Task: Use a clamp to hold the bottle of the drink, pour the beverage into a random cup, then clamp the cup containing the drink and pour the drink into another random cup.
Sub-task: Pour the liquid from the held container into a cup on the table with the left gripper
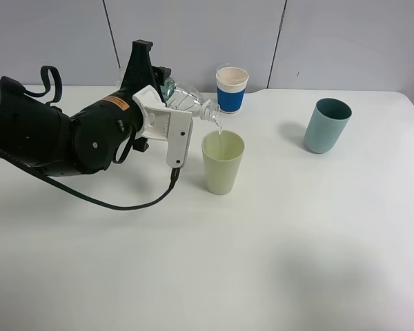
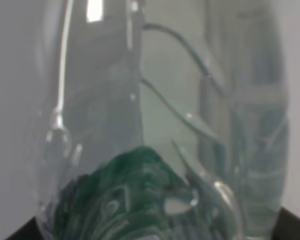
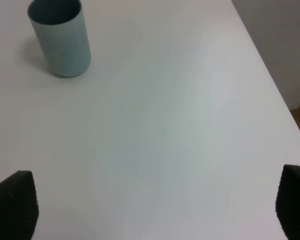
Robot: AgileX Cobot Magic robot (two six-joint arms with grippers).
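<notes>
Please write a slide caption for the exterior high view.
Left gripper tilts the clear bottle, pouring liquid into the pale yellow-green tumbler.

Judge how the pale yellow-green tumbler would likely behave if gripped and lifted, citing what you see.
The pale yellow-green tumbler is tall and tapers to a narrower base, so a push near its rim would probably tip it. Its smooth wall looks slippery. Water is pouring in from the bottle, so it is likely gaining weight and could spill if tilted.
</notes>
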